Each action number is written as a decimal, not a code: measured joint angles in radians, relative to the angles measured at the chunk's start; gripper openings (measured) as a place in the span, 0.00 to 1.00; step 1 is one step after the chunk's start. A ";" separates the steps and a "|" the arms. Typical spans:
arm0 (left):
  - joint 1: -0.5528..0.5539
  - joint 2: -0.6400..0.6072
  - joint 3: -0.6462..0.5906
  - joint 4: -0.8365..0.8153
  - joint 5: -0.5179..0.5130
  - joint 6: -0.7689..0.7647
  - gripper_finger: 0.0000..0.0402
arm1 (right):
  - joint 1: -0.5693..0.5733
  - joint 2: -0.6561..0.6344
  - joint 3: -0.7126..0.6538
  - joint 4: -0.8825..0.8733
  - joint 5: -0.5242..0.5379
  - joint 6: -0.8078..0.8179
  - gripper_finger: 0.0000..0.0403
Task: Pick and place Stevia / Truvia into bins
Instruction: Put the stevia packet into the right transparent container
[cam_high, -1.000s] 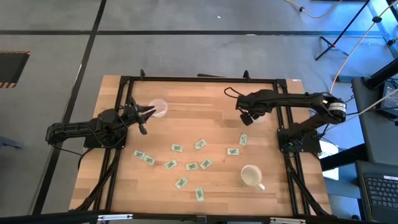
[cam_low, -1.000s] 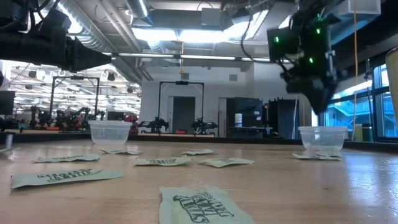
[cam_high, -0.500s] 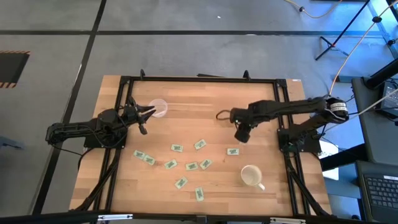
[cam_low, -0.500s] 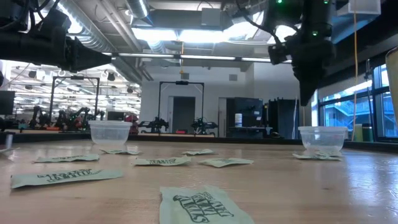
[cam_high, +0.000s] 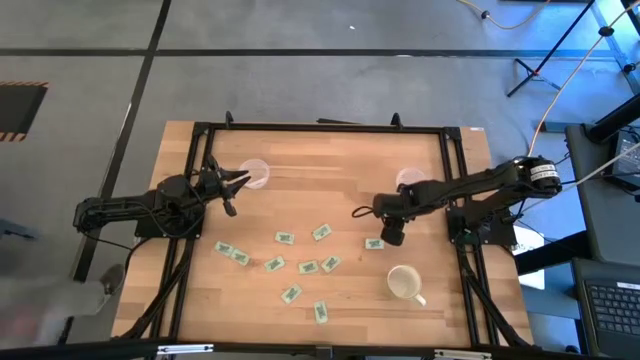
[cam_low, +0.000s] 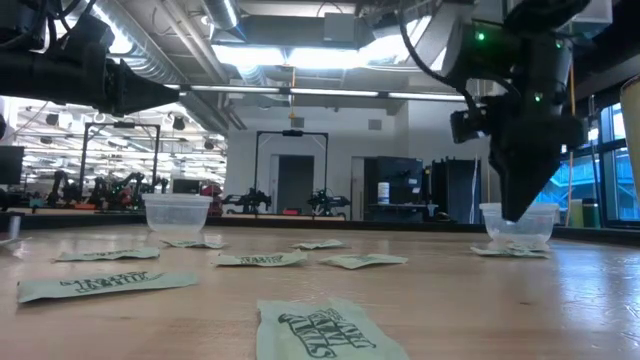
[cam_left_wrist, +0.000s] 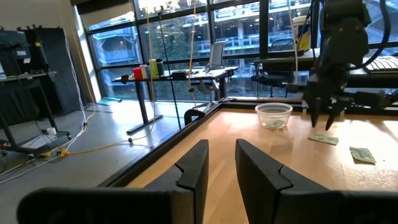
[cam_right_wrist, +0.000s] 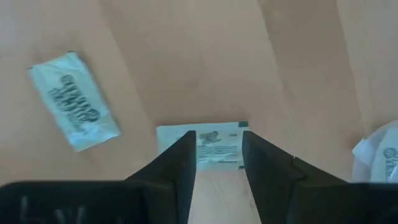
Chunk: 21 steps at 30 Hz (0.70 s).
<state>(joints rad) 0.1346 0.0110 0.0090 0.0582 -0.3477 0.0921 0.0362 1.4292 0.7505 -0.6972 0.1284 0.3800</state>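
Several white-and-green Stevia packets (cam_high: 308, 267) lie flat on the wooden table (cam_high: 330, 155). Two clear bins stand on it: one at the far left (cam_high: 255, 173), one at the far right (cam_high: 410, 180) with a packet inside (cam_left_wrist: 273, 123). My right gripper (cam_high: 393, 232) is open and points down just above one packet (cam_right_wrist: 211, 146), a finger on either side of it, clear of it. Another packet (cam_high: 375, 243) lies beside it. My left gripper (cam_high: 235, 183) waits open and level beside the left bin.
An opaque white mug (cam_high: 404, 283) stands near the table's right front, close to my right arm. A black frame (cam_high: 320, 128) runs around the table's edges. The wood between the two bins, along the far edge, is bare.
My right gripper has swung from beside the right bin toward the table's near edge and come down. It has rolled and tipped until it points down over a packet. My left arm has kept still.
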 joint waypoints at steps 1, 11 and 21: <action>0.000 0.000 0.000 0.000 0.000 0.000 0.19 | 0.000 0.000 -0.007 0.008 0.014 0.004 0.33; 0.000 0.000 0.000 0.000 0.000 0.000 0.19 | -0.002 0.000 -0.069 0.102 0.029 0.013 0.33; 0.000 0.000 0.000 0.000 0.001 0.000 0.19 | -0.045 0.000 -0.071 0.103 0.039 0.031 0.33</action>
<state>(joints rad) 0.1349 0.0109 0.0090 0.0582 -0.3470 0.0921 -0.0084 1.4296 0.6800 -0.5945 0.1673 0.4107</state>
